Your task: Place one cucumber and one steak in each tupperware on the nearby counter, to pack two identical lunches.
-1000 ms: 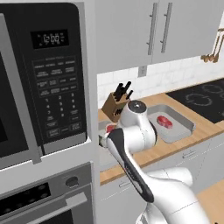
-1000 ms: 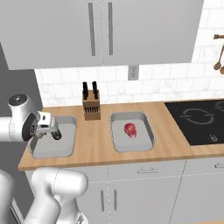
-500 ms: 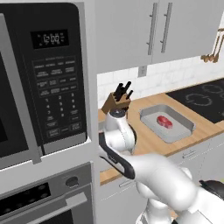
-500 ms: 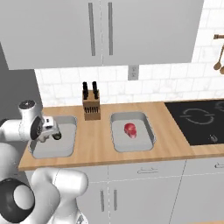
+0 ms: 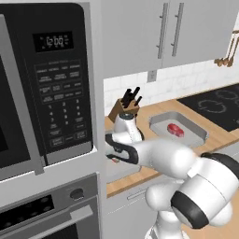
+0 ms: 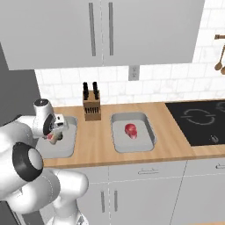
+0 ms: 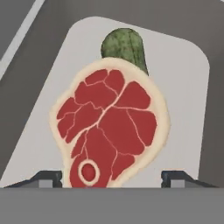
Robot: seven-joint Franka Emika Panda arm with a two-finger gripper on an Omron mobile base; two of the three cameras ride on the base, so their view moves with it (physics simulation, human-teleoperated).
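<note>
In the hand view my gripper [image 7: 111,179] is open over the left tupperware [image 7: 186,92], its fingertips [image 7: 43,178] standing wide of a red steak [image 7: 111,127] with a pale fat rim. The steak is between them, touching neither, and partly covers a dark-green cucumber [image 7: 124,46] in the same tray. The right base view shows the gripper [image 6: 55,135] low in that left tupperware [image 6: 70,151] on the wooden counter [image 6: 99,147]. The right tupperware [image 6: 132,149] holds a second steak [image 6: 130,130], also seen as a steak [image 5: 175,129] in its tray [image 5: 161,119] from the left.
A wooden knife block [image 6: 91,107] stands behind and between the two trays. The black stovetop [image 6: 197,121] lies at the right end of the counter. A microwave [image 5: 46,93] over an oven fills the wall to the left, close to my arm.
The jaws have gone from shut to open, letting go of the fat-rimmed steak in the left tray. The arm has folded lower over that tray.
</note>
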